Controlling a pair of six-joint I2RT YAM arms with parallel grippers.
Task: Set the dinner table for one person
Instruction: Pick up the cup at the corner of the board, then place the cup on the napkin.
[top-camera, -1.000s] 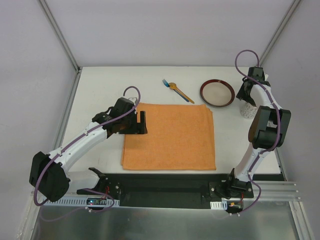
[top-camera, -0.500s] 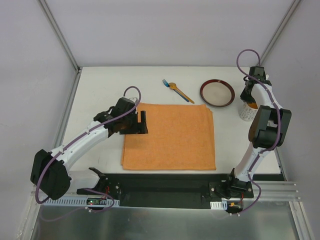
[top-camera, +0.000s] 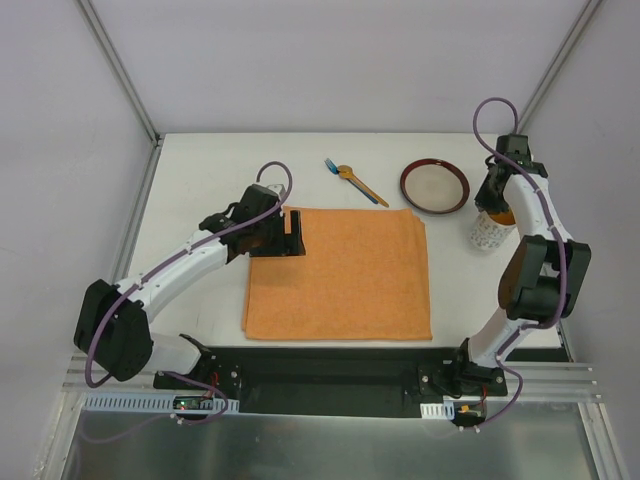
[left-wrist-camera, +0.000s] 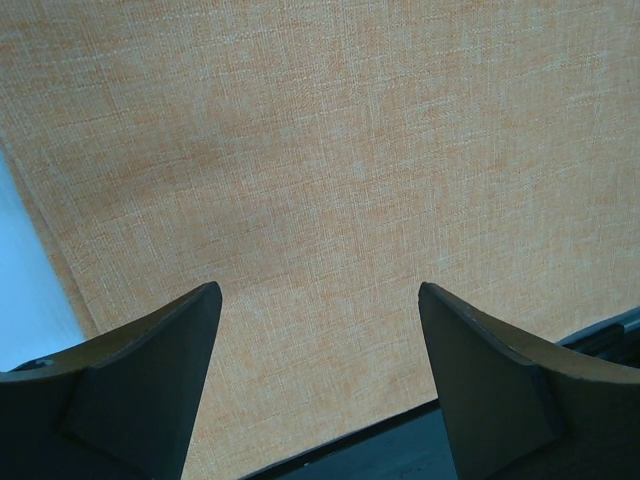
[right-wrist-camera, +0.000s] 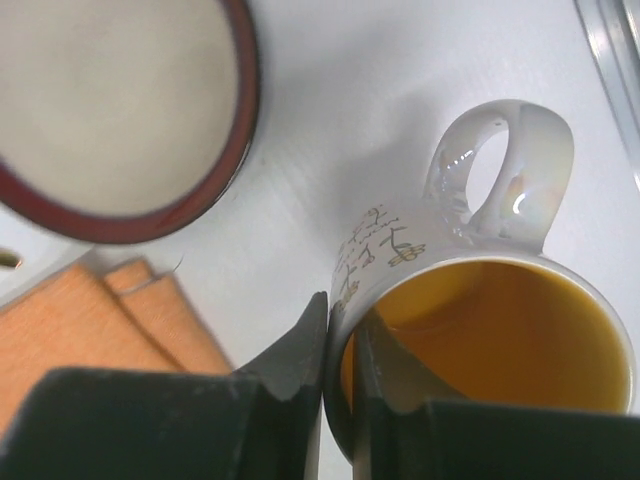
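A white mug (top-camera: 485, 234) with an orange inside stands at the right of the dinner table (top-camera: 200, 170). My right gripper (top-camera: 497, 206) is shut on it. In the right wrist view one finger is outside the mug (right-wrist-camera: 500, 330) wall and one inside, so the right gripper (right-wrist-camera: 342, 315) pinches the rim. I cannot tell whether the mug rests on the table. My left gripper (top-camera: 293, 232) hangs open over the far left part of the orange placemat (top-camera: 340, 275). In the left wrist view cloth (left-wrist-camera: 320, 150) and a dark strip past its edge show between the fingers of the left gripper (left-wrist-camera: 318, 290).
A dark red-rimmed plate (top-camera: 434, 208) sits left of the mug, its rim (right-wrist-camera: 240, 130) close to the placemat corner (right-wrist-camera: 90, 320). A blue fork (top-camera: 331, 166) and a wooden spoon (top-camera: 358, 183) lie beyond the placemat. Grey frame posts stand at the table's corners.
My right gripper has shut on the mug's rim, and the mug has shifted slightly nearer and to the left. My left gripper moved a little farther and to the right over the placemat, still open.
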